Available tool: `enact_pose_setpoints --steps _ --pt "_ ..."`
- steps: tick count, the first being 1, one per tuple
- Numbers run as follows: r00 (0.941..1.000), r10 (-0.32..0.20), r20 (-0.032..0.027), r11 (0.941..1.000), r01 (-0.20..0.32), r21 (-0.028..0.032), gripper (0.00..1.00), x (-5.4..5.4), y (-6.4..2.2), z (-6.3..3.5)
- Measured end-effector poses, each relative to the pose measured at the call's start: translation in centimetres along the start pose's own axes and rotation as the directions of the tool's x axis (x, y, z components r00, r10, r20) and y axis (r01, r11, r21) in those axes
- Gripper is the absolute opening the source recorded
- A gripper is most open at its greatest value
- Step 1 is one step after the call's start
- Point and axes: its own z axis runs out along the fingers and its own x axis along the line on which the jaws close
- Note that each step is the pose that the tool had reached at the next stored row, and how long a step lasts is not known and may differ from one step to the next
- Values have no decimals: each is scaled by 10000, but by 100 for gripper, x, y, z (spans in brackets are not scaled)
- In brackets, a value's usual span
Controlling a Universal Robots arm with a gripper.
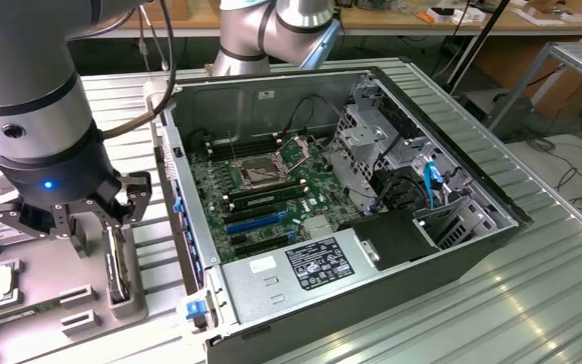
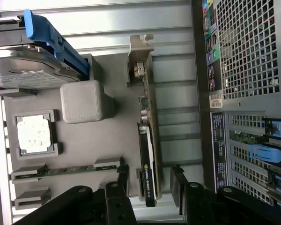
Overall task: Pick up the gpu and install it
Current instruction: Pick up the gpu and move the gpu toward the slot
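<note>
Gpu [image 2: 147, 154], thin black card with silver bracket, stood edge-up for pinching, nine o'clock of the open metal case [image 1: 230, 102]; black gripper [image 2: 150, 190] straddled it, jaws apart.

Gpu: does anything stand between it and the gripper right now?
Nothing visible. The open gripper sits over the gpu, one finger on each side of the card, which stands on edge in its grey tray.

Spread-fingered hand [image 1: 99, 224] over the upright gpu [image 1: 117, 264], grey tray [image 1: 43, 299] beneath, opened computer case [image 1: 427, 284] alongside.
</note>
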Motion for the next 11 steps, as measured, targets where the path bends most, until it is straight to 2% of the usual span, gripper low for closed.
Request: enact_pose_setpoints --steps 11 --pt "9999 -110 -4 9999 110 3 48 3 -35 149"
